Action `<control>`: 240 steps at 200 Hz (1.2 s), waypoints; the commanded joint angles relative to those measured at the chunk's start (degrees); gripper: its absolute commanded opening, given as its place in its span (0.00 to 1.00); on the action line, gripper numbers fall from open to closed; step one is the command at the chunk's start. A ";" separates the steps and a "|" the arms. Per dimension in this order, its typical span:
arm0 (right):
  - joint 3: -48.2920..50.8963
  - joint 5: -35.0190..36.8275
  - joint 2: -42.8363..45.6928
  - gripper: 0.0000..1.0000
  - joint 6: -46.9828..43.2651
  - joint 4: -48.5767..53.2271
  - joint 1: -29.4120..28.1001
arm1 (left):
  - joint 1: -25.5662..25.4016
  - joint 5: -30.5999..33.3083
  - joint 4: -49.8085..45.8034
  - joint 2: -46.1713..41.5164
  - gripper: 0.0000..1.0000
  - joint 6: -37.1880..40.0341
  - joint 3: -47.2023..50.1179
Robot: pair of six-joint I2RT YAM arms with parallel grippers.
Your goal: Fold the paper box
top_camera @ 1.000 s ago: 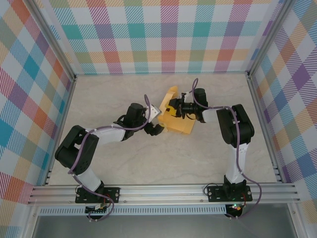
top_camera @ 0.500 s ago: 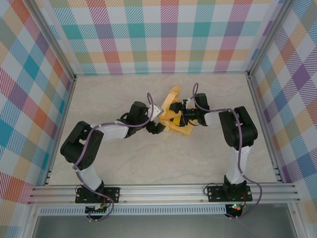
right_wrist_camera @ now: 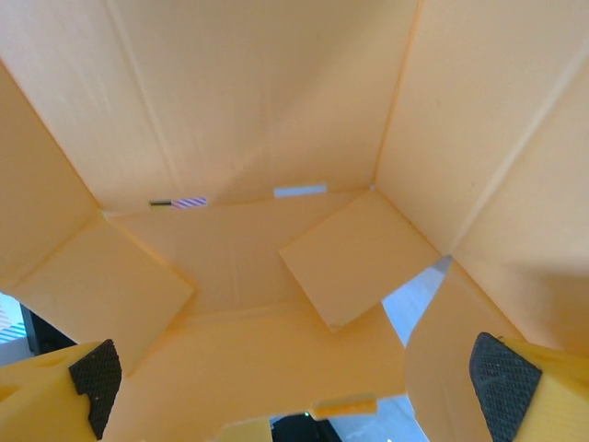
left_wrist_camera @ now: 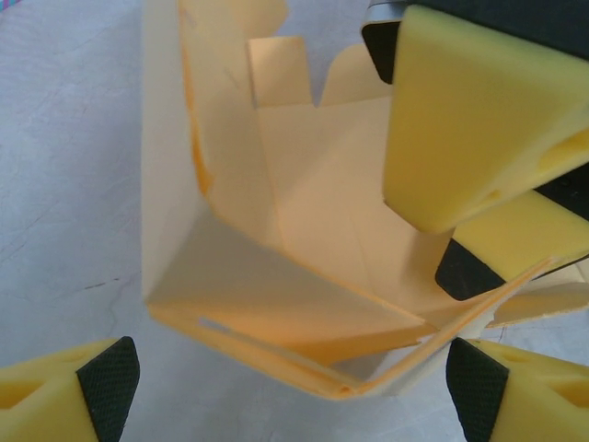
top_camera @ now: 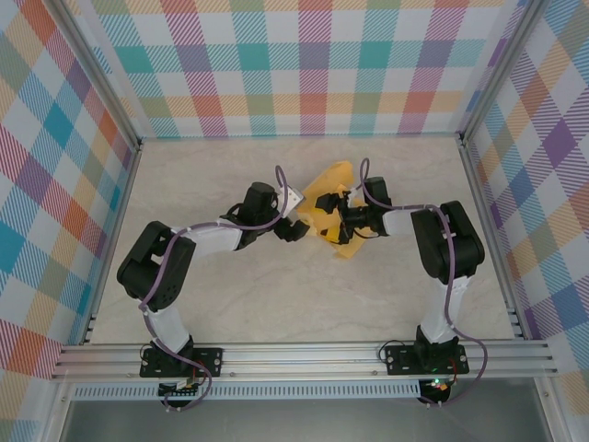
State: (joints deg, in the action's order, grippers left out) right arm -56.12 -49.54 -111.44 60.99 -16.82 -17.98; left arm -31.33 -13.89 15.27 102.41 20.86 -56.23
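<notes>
The left gripper [top_camera: 296, 229] points its wide-open jaws at a corner of the half-formed yellow-orange paper box [top_camera: 337, 180], which stands tilted at the middle of the marbled surface [top_camera: 230, 304]. From the other side, the right gripper [top_camera: 333, 221] reaches inside the box, jaws spread wide among its raised walls and flaps.

No legible text or labels.

Overhead, the paper box [top_camera: 336, 180] hides fingertips of the right end effector [top_camera: 343, 220] — partly.
</notes>
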 commanded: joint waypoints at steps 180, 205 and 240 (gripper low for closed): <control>4.37 -3.25 3.72 0.71 -14.64 5.12 1.63 | 0.13 -0.38 4.50 2.41 0.78 -9.25 -3.41; 3.87 -3.73 4.08 0.54 -16.93 7.14 1.59 | -0.22 0.76 5.21 3.13 0.72 -11.20 -3.79; 3.29 -4.22 4.41 0.36 -19.97 10.30 1.56 | -0.73 1.57 5.39 4.22 0.64 -12.46 -4.66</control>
State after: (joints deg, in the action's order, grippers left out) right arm -52.03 -51.79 -107.42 44.69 -9.04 -16.58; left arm -31.38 -13.15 18.55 105.16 10.74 -59.16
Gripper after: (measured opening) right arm 0.405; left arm 0.663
